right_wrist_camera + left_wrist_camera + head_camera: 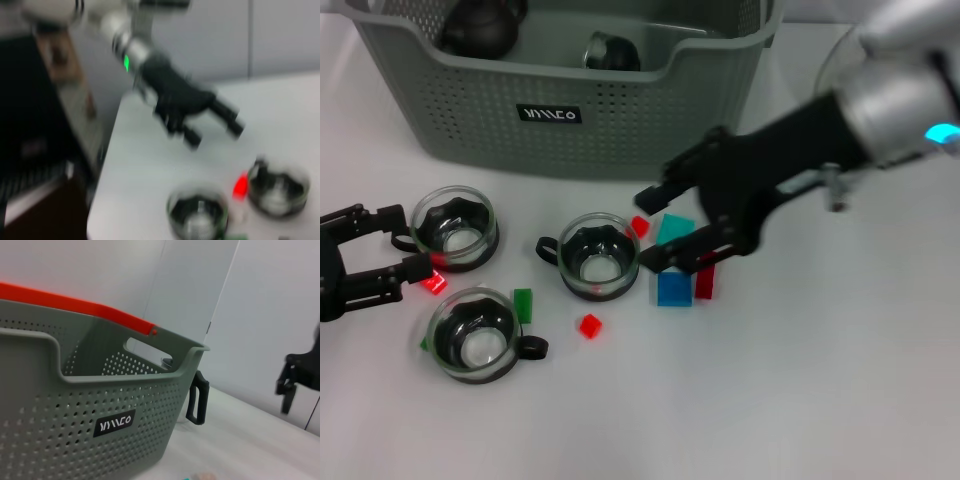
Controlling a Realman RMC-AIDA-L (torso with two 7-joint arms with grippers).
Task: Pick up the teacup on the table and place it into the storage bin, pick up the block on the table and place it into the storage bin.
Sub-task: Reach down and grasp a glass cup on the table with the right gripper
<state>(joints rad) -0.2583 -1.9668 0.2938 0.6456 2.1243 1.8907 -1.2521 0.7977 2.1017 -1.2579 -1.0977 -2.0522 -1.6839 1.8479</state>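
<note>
Hovering low over the scattered blocks, the right gripper has its fingers spread apart and holds nothing.

Directly under its fingers lie a teal block, a blue block and a dark red block; a small red block sits just beside the upper finger; next to the gripper on its left stands a glass teacup with a black handle; farther left stand two more teacups, with a green block and a red block between; beyond the gripper stands the grey-green storage bin, dark ware already inside it; the left gripper, open and empty, hovers near the leftmost cup.
</note>
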